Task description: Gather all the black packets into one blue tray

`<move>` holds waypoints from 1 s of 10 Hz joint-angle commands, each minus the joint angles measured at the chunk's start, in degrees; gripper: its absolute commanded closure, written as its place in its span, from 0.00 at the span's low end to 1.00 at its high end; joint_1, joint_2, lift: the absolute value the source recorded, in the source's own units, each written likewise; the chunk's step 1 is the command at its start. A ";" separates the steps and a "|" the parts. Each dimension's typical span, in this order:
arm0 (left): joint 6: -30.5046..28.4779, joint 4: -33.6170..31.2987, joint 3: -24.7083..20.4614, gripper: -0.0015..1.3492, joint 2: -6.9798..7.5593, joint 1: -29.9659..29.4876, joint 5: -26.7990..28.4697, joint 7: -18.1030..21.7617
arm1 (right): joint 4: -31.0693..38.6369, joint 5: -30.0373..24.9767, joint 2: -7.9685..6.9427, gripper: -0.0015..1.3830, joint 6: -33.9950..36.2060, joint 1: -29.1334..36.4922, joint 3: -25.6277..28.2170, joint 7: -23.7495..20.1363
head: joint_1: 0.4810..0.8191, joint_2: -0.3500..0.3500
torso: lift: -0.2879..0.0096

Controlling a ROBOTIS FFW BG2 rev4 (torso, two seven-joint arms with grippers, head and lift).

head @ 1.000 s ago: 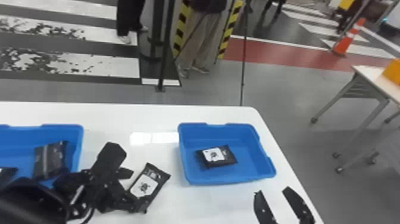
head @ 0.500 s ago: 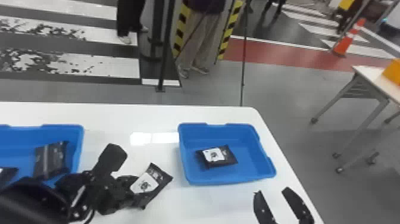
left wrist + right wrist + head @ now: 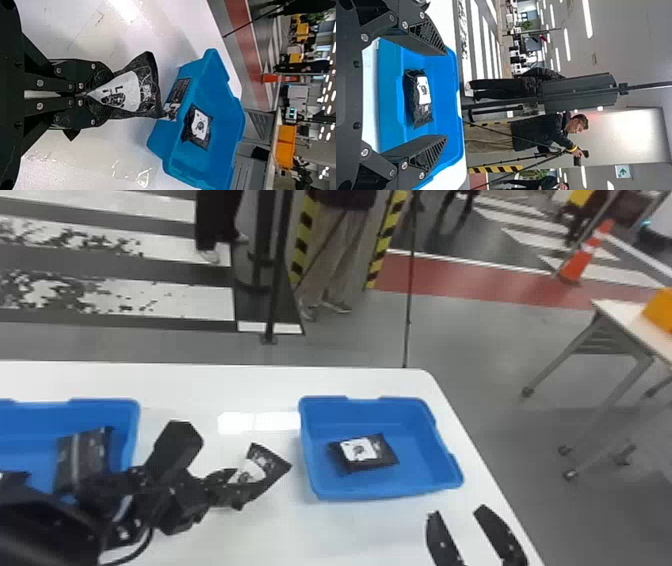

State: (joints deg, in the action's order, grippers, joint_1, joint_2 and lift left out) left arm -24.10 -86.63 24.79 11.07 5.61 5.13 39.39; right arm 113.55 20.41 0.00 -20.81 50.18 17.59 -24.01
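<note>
an orange cone stands on the floor beyond a pale side table.

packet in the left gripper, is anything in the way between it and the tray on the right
The tray's left wall stands between its inside and the packet, so the packet likely has to go over it. Nothing else visible blocks the way.
</note>
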 commanded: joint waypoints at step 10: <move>3.58 -31.00 -43.42 0.87 -1.40 -28.53 4.47 4.12 | 0.00 -0.19 -0.05 0.22 1.68 -0.26 -0.80 -0.51 | 0.63 0.39 | 0.60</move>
State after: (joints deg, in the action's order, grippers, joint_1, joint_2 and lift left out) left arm -20.73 -117.52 -17.30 9.78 -22.27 9.35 43.51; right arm 113.55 20.28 0.00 -19.22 50.02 16.90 -24.48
